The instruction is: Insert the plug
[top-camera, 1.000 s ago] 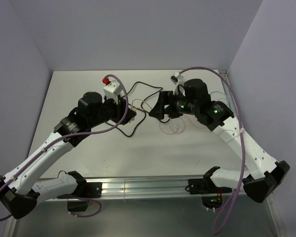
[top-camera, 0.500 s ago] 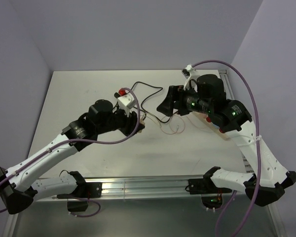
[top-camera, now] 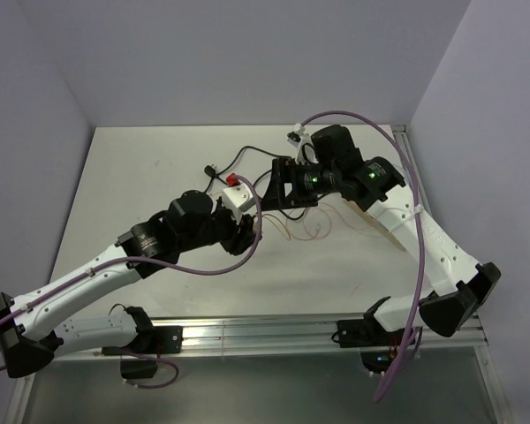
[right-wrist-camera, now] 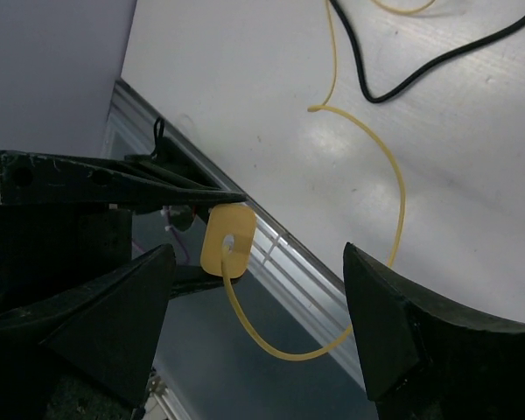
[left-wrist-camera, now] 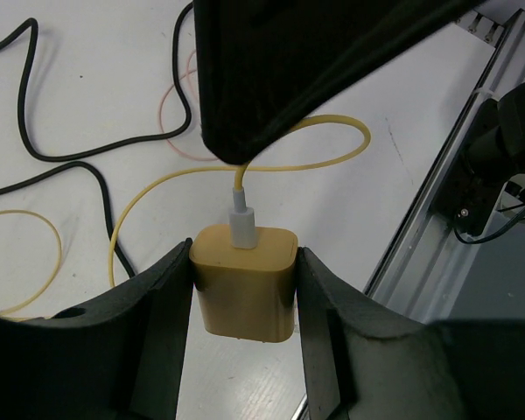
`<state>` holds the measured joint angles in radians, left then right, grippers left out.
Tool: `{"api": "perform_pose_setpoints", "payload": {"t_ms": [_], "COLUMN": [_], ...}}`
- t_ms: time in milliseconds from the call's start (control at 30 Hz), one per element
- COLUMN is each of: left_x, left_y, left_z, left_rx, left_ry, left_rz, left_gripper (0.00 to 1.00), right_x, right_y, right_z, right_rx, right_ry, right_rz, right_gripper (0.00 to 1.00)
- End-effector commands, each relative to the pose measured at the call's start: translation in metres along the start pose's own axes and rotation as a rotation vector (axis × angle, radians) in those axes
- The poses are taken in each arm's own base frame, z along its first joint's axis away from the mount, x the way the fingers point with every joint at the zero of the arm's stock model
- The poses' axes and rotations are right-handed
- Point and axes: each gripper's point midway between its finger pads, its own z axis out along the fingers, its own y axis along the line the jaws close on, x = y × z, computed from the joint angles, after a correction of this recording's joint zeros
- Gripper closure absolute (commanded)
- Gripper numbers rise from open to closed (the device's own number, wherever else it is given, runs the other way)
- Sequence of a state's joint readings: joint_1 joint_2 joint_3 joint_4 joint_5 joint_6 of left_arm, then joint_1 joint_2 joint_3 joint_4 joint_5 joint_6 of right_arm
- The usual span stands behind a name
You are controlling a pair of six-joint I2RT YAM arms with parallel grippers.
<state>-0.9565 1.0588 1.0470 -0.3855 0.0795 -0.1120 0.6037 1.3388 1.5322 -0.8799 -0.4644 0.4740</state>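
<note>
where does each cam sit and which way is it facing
Top external: above and behind the bases, looking down on the table; both arms show, left gripper and right gripper close together.
Left wrist: on the left arm, looking down along its fingers at the clamped charger; the right gripper fills the top.
Right wrist: on the right arm, looking between its open fingers toward the near rail.
Shared: both wrist views show the charger and yellow cable.

I count one yellow charger block (left-wrist-camera: 243,293). One white plug (left-wrist-camera: 242,226) stands at its top, trailing one yellow cable (left-wrist-camera: 365,142). Beyond the block lie one pink wire loop (left-wrist-camera: 163,122) and two black cable strands (left-wrist-camera: 70,159).
</note>
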Motion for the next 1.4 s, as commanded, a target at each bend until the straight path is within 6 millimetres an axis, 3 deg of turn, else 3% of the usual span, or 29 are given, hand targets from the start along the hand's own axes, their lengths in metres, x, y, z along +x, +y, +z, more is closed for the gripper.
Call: {"api": "perform_pose_setpoints", "payload": {"t_ms": [0, 233, 633, 800, 1067, 1233, 1367], "left_x": [-0.012, -0.008, 0.0, 0.002, -0.001, -0.005, -0.008], "left_y": [-0.001, -0.005, -0.004, -0.005, -0.009, -0.012, -0.016], "left_z": [-0.007, -0.007, -0.008, -0.006, -0.009, -0.012, -0.012], "left_rx": [-0.004, -0.023, -0.099, -0.108, -0.108, -0.09, -0.072], "left_ry": [-0.055, -0.031, 0.012, 0.026, 0.014, -0.004, -0.015], "left_rz": [0.044, 0.072, 0.121, 0.127, 0.133, 0.129, 0.122], "left_gripper": [1.0, 1.0, 1.0, 1.0, 1.0, 1.0, 1.0], "right_x": [0.01, 0.02, 0.065, 0.087, 0.093, 0.095, 0.092], "right_y": [0.016, 0.027, 0.037, 0.039, 0.029, 0.013, 0.022], "right_z": [-0.002, 0.009, 0.021, 0.027, 0.041, 0.052, 0.057], "right_rx": [-0.066, -0.131, -0.196, -0.191, -0.168, -0.086, -0.141], "right_ry": [0.047, 0.16, 0.389, 0.456, 0.466, 0.451, 0.413], "right_rz": [-0.007, 0.029, 0.052, 0.038, 0.038, 0.007, 0.001], "right_gripper": [0.16, 0.23, 0.25, 0.29, 0.34, 0.34, 0.35]}}
